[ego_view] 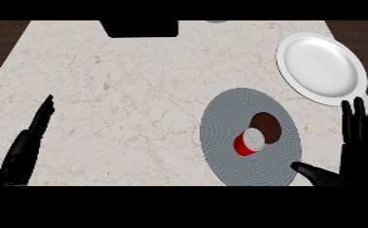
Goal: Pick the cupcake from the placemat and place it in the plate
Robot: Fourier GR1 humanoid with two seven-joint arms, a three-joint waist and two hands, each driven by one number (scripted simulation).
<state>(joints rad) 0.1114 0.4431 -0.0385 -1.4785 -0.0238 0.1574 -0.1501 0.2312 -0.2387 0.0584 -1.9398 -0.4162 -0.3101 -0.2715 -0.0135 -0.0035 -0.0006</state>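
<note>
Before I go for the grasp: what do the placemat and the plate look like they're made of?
Placemat: likely woven fabric or fibre, matte grey; fine concentric ribbing shows across it. Plate: looks like glazed ceramic, though smooth plastic is possible; plain white with soft shading and a raised rim.

Marble counter (pixel 129 100), dark block (pixel 140 28), grey scrap (pixel 216 21)

Pale, veined beige top filling most of the view; black block sitting at the far edge, left of centre; small grey item just right of it, mostly cut off.
</note>
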